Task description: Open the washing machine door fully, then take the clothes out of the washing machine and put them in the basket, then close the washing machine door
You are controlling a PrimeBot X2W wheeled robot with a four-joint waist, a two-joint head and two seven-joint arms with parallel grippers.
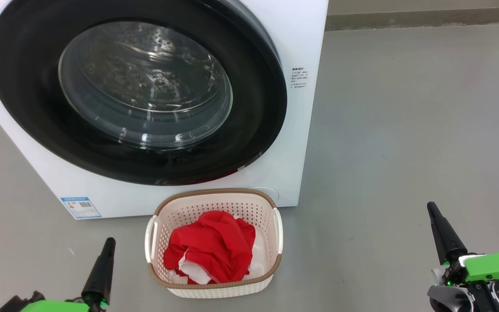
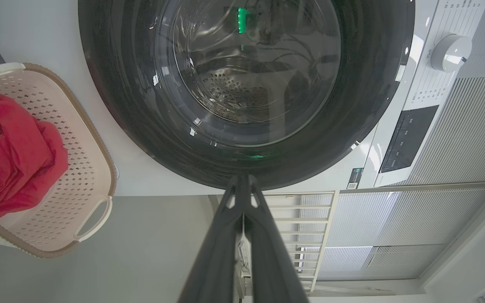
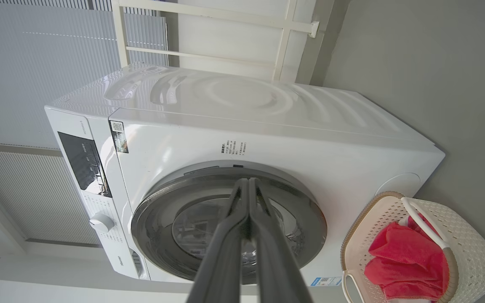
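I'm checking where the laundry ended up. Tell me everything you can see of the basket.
The basket is a small rectangular tub with rounded corners, cream plastic by its look, walls perforated all over, with a brown woven-look rim and a pale loop handle on each side. It stands upright on the grey floor, just in front of the white washing machine; whether they touch I cannot tell. Red clothes with white lining lie crumpled inside.
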